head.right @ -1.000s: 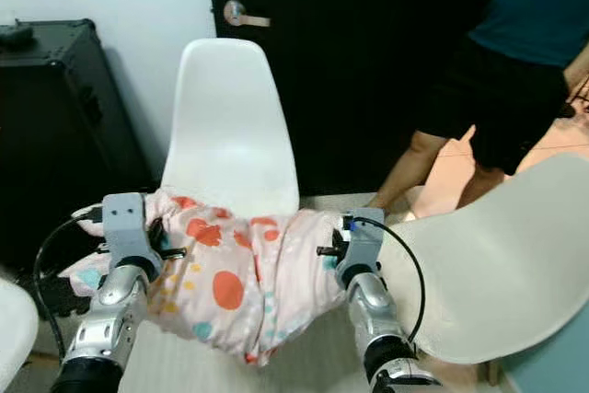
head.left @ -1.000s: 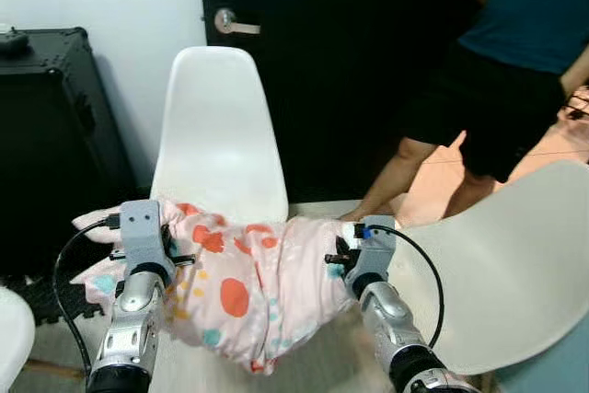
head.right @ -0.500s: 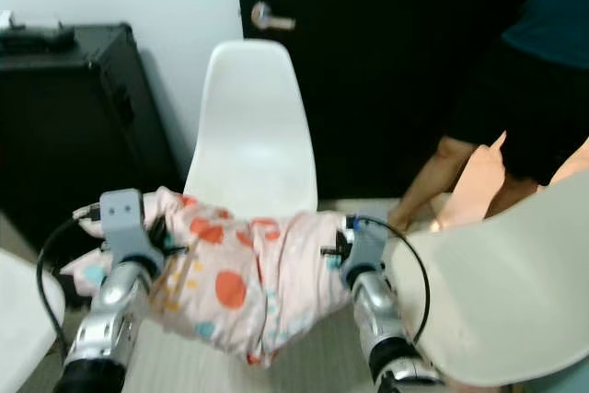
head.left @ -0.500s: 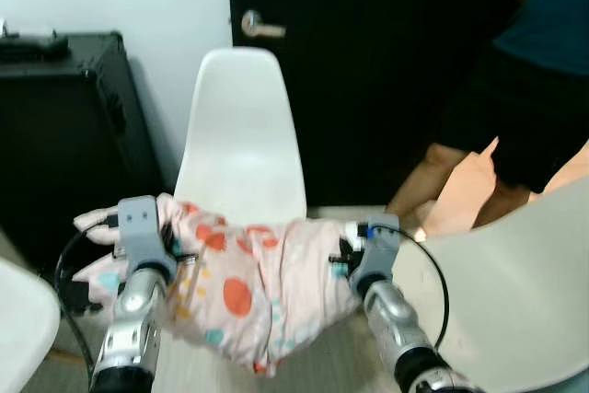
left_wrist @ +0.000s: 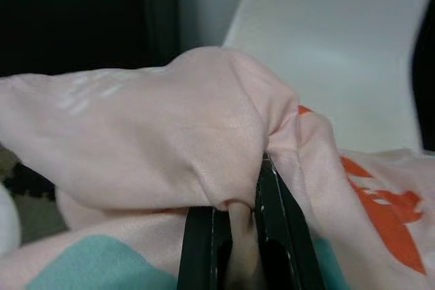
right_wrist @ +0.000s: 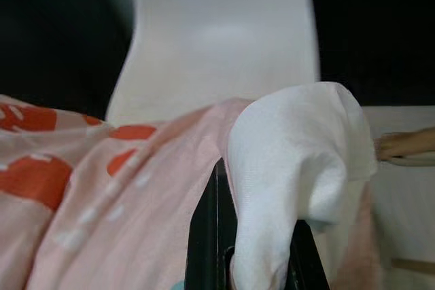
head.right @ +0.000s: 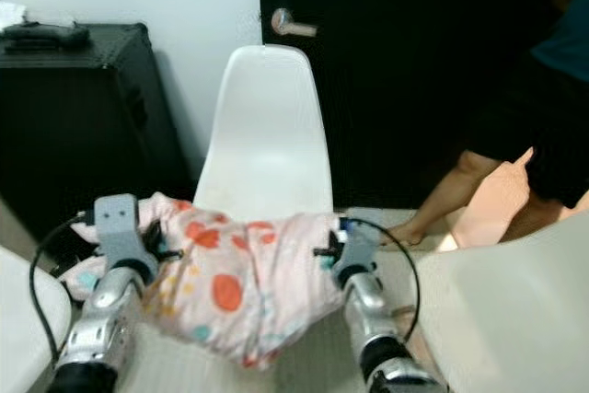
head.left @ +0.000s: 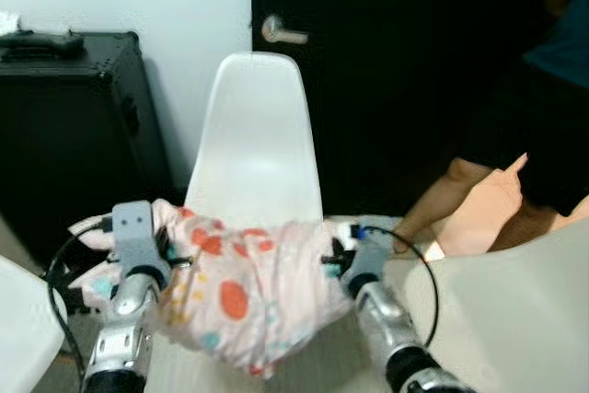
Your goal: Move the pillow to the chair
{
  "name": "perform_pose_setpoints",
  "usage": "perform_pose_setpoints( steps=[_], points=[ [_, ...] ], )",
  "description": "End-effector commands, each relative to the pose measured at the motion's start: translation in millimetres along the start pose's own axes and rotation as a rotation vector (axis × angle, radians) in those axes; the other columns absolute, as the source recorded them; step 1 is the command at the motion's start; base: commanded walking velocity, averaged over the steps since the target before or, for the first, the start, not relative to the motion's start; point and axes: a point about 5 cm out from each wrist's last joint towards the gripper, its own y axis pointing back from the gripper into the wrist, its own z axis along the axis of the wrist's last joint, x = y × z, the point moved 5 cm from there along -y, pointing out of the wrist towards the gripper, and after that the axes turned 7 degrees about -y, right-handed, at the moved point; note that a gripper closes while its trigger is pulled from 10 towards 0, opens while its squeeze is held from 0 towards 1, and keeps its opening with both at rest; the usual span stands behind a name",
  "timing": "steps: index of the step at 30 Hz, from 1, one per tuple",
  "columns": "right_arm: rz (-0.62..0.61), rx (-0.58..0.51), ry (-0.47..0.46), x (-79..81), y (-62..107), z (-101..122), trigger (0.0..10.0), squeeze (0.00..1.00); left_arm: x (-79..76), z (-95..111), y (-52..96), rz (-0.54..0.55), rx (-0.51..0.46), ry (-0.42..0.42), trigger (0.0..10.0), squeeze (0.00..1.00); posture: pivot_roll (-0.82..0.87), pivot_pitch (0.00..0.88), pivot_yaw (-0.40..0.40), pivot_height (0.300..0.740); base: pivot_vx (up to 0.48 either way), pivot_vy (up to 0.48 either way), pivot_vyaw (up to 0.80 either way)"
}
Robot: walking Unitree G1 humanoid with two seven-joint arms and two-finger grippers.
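Observation:
A pale pink pillow (head.left: pixel 244 287) with orange and teal spots hangs in the air between my two arms, sagging in the middle. My left gripper (head.left: pixel 158 248) is shut on its left end, cloth bunched between the black fingers (left_wrist: pixel 268 236). My right gripper (head.left: pixel 333 260) is shut on its right end, where a white corner (right_wrist: pixel 292 168) folds over the fingers. Straight ahead stands a white moulded chair (head.left: pixel 255 135), and the pillow hangs just in front of and above its seat.
A black case (head.left: pixel 69 126) stands against the white wall to the left. A dark door (head.left: pixel 386 62) with a silver handle is behind the chair. A person's legs (head.left: pixel 479 200) are at the right. Another white chair (head.left: pixel 506 319) is close on my right, and a white edge (head.left: pixel 18 319) sits low left.
The camera has turned left, so the chair now sits nearer the middle and the person nearer the right edge. Both grippers still hold the pillow the same way.

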Motion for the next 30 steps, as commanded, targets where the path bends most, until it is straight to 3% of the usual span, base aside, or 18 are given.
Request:
perform_pose_setpoints(
  steps=[1,30],
  points=[
    [0.004,-0.030,0.013,-2.2,0.3,6.1,10.0,0.00,-10.9,15.4,-2.2,-0.045,-0.050,0.005,10.0,0.00,0.11,0.000,-0.009,0.740,0.266,0.000,0.00],
    [-0.012,-0.036,0.013,-4.8,0.3,7.6,10.0,0.00,-14.5,21.5,-4.1,-0.071,-0.065,-0.006,10.0,0.00,0.11,0.000,0.006,0.740,0.293,0.000,0.00]
  ],
)
